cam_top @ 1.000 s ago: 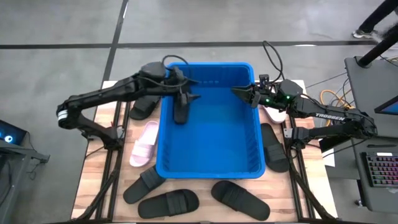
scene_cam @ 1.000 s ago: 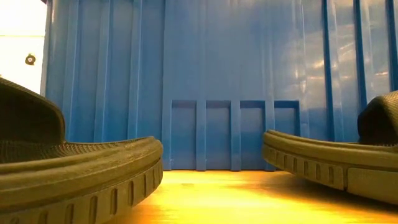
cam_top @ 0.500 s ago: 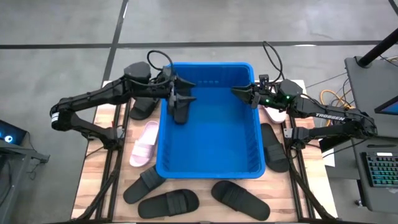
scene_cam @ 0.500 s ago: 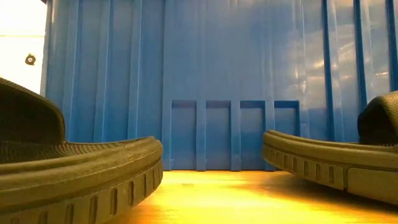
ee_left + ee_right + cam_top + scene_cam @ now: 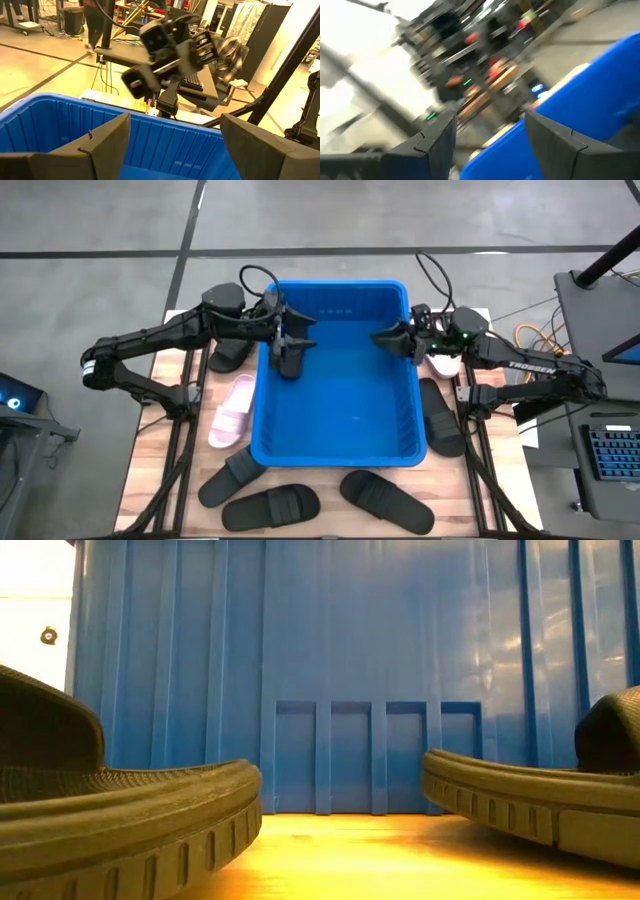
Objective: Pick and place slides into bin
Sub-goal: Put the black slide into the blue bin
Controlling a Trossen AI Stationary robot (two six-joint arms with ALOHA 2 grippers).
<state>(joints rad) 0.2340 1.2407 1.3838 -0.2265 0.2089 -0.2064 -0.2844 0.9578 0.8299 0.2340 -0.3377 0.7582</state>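
The blue bin (image 5: 335, 448) stands in the table's middle; its wall fills the low view (image 5: 330, 670). One black slide (image 5: 289, 361) lies on the bin's floor by its left wall. My left gripper (image 5: 298, 338) hangs open and empty high above that slide; its wrist view (image 5: 175, 119) shows nothing between the fingers. My right gripper (image 5: 384, 337) is open and empty over the bin's far right part, as its wrist view (image 5: 491, 116) shows.
On the table around the bin lie a black slide (image 5: 231, 351) and a pink slide (image 5: 231, 411) at the left, three black slides (image 5: 271, 505) at the near edge, and a black slide (image 5: 441, 416) and a pale slide (image 5: 444, 364) at the right.
My left arm has drawn back a little toward the table's left edge, its open gripper staying above the slide in the bin. My right gripper has shifted slightly toward the near edge over the bin. The slide in the bin has stayed where it was.
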